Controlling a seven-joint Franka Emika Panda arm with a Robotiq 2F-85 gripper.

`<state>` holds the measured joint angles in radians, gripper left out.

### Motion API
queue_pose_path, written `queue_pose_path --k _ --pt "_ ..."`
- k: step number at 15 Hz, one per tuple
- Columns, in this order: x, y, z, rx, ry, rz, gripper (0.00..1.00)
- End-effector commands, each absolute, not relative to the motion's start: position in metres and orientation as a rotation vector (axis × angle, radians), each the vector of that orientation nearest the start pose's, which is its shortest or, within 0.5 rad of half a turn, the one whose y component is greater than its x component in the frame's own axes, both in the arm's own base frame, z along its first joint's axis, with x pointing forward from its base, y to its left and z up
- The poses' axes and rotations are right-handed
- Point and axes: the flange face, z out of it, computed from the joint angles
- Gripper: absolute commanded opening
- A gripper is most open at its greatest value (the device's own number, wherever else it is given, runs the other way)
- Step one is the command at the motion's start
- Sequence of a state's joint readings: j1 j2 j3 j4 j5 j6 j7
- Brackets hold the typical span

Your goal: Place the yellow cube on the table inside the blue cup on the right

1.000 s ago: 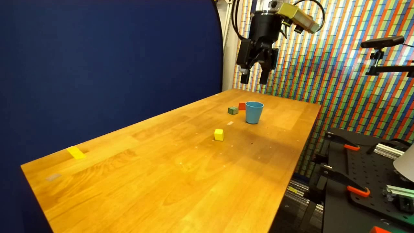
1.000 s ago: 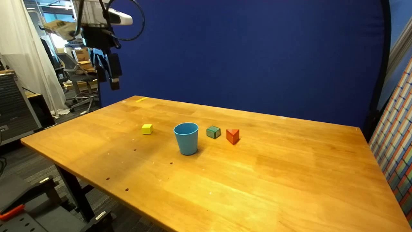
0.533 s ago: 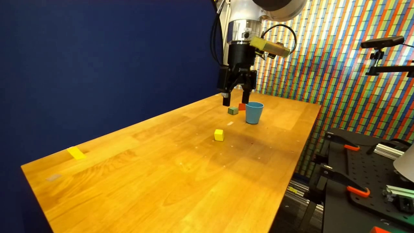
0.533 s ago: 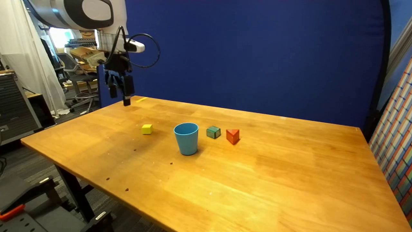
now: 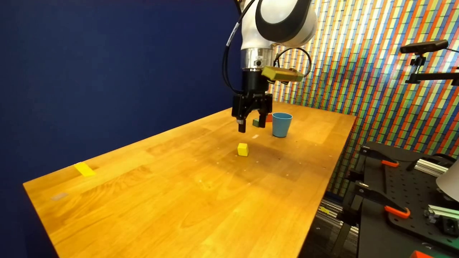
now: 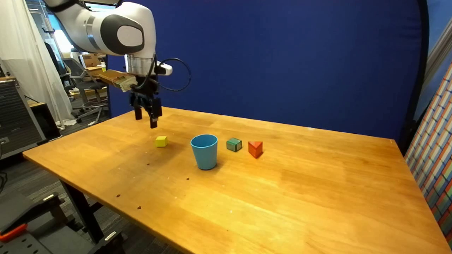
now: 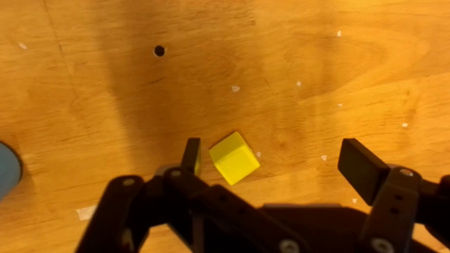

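The small yellow cube (image 5: pixel 242 149) lies on the wood-grain table (image 5: pixel 161 200); it also shows in an exterior view (image 6: pixel 161 141). The light-blue cup (image 6: pixel 205 155) stands upright on the table, apart from the cube; it also shows in an exterior view (image 5: pixel 281 125). My gripper (image 5: pixel 252 128) is open and empty, above the table and a little above the cube. In the wrist view the cube (image 7: pixel 235 160) shows between the open fingers (image 7: pixel 270 154), closer to the left finger. Only an edge of the cup (image 7: pixel 7 170) shows there, at the left.
A green block (image 6: pixel 234 145) and a red block (image 6: pixel 255 149) lie beside the cup. A flat yellow piece (image 5: pixel 84 169) is at the table's far corner. A dark blue backdrop (image 6: pixel 275 63) stands behind the table. A black cart with clamps (image 5: pixel 376 200) stands beside it.
My gripper has come down from high above the table to just above the yellow cube, staying open. The cube, cup and other blocks have not moved.
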<state>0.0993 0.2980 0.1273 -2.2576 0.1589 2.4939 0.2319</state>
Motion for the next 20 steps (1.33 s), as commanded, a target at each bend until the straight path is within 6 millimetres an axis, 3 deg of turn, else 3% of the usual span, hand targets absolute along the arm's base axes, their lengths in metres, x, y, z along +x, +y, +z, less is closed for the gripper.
queue_pose_path --k 1,7,15,16,18,20 --pt "0.546 0.11 0.209 -3.017 0.161 0.127 1.0" --pt "0.575 0.098 0.178 -3.015 0.14 0.151 1.0" --pt "0.57 0.1 0.151 -3.01 0.125 0.194 1.0" --pt "0.568 0.102 0.149 -3.014 0.113 0.197 0.75" --pt "0.565 0.106 0.146 -3.019 0.098 0.19 0.68" --pt "0.564 0.109 0.142 -3.025 0.083 0.177 0.5"
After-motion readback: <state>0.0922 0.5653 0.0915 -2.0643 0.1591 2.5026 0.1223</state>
